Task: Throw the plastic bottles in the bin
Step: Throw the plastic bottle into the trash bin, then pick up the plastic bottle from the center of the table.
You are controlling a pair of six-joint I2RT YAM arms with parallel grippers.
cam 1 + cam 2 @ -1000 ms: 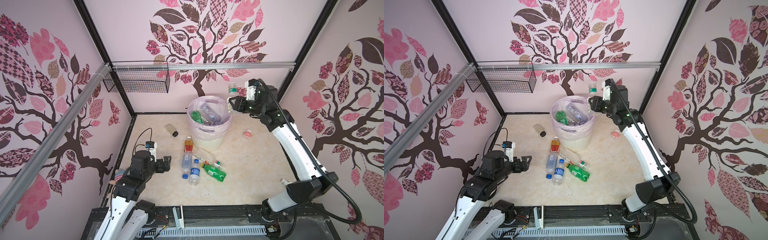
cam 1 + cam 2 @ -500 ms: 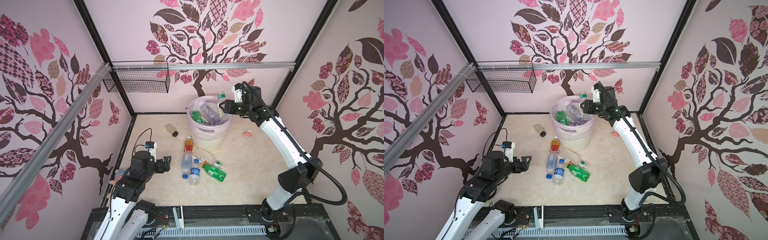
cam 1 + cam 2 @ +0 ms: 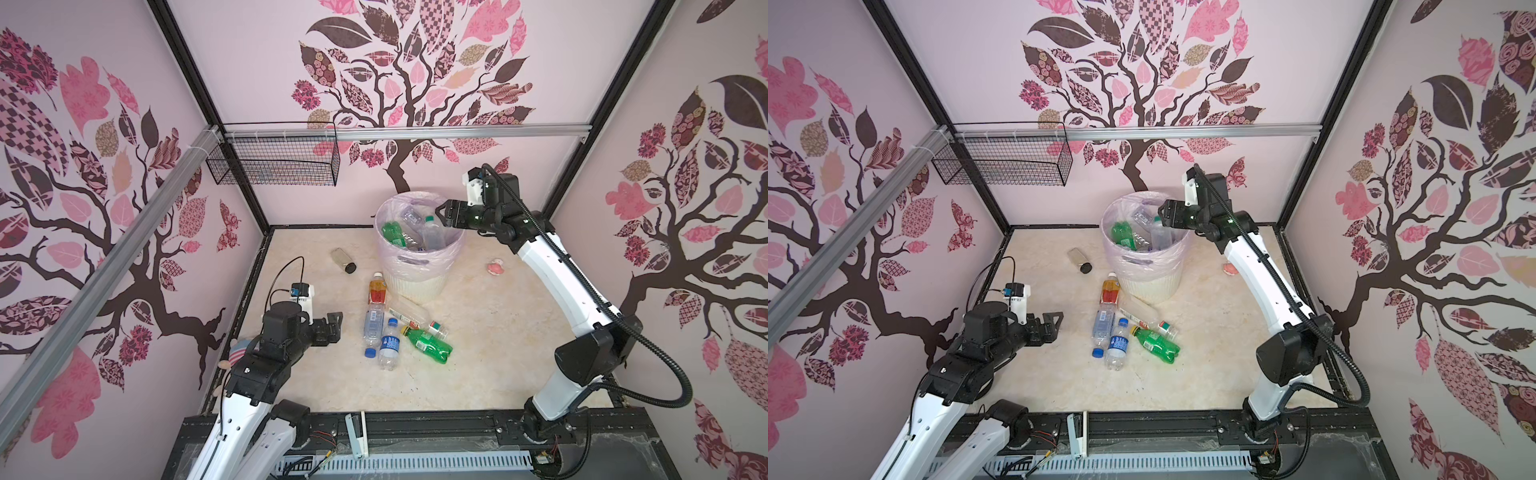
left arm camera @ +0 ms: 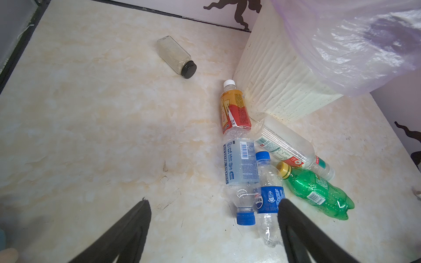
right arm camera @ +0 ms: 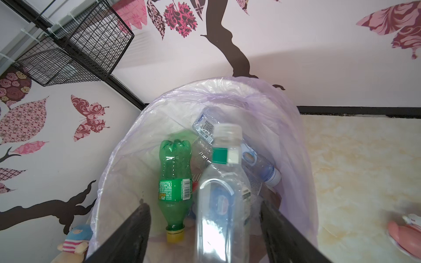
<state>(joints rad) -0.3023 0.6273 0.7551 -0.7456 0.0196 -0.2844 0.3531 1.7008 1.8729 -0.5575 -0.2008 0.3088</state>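
Observation:
The bin is a white ribbed wastebasket with a pale pink bag, and it stands at the back of the floor. My right gripper hangs open over its rim. In the right wrist view a clear bottle with a white cap stands loose between the fingers, with gaps on both sides and its lower part blurred. A green bottle and other clear ones lie inside. Several plastic bottles lie in front of the bin: an orange-red one, a blue-labelled one and a green one. My left gripper is open and empty, just left of them.
A squat jar with a black lid lies left of the bin. A small pink toy sits to its right. A black wire basket hangs on the back wall. A plush toy lies at the floor's left edge.
My right gripper swung left from beside the bin to over its rim and opened, letting go of the clear bottle. The left arm has stayed still.

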